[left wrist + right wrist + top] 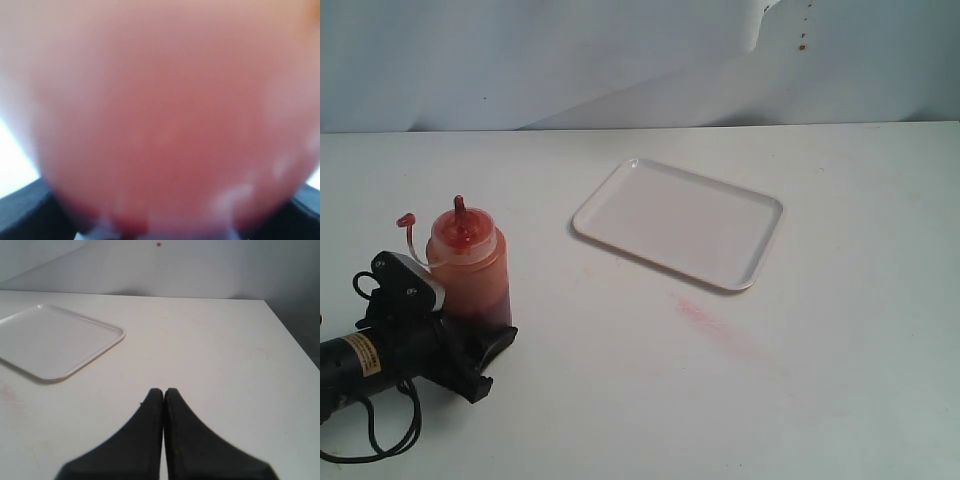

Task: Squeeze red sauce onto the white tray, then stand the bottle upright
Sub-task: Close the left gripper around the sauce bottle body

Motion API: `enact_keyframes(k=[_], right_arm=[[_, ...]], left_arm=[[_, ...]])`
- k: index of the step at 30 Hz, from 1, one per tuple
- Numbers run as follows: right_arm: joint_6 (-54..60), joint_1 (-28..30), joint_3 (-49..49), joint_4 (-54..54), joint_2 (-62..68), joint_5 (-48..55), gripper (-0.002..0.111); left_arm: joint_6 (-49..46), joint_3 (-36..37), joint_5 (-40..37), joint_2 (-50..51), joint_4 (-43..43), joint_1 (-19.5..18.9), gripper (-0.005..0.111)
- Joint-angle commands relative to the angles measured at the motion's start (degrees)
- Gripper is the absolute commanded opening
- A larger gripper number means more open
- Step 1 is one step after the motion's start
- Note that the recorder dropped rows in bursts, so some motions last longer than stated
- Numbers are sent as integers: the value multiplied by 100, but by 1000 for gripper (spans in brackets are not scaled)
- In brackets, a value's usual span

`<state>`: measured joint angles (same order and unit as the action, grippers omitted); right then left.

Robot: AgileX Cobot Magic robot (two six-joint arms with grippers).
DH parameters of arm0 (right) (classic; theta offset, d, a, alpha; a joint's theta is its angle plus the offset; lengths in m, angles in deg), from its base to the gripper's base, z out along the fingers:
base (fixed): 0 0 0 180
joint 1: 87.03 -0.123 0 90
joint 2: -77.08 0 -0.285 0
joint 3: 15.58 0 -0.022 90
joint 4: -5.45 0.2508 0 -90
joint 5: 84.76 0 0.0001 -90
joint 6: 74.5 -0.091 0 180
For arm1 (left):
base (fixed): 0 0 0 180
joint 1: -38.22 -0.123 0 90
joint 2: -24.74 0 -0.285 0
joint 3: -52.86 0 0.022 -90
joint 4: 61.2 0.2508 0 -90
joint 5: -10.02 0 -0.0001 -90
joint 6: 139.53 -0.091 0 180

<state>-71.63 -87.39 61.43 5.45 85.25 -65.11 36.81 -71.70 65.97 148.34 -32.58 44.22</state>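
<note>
Left wrist view: the bottle (165,125) is one pink blur (edges cut off); exterior, jaws hide its base.

Plastics on a matt table (840,380)
Smooth translucent plastic bottle (472,272); white tray (680,215) of smooth, slightly glossy plastic.

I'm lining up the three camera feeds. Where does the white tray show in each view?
Exterior view: the white tray lies right of centre, beyond the pale pink smear.
Left wrist view: not in it; the bottle fills the picture.
Right wrist view: the white tray lies ahead of the shut right gripper, off to one side, cut by the frame edge.
Shared landmark: the red spot on the backdrop, in the exterior and right wrist views.
</note>
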Motion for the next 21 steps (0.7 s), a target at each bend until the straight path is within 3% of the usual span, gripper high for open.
enact_keyframes(k=[1,21], right_arm=[[-18,36,20,0,-38,0,0],[-18,36,20,0,-38,0,0]], left_arm=[[-99,10,-151,45,-100,-2,0],[-110,10,615,45,-146,-2,0]])
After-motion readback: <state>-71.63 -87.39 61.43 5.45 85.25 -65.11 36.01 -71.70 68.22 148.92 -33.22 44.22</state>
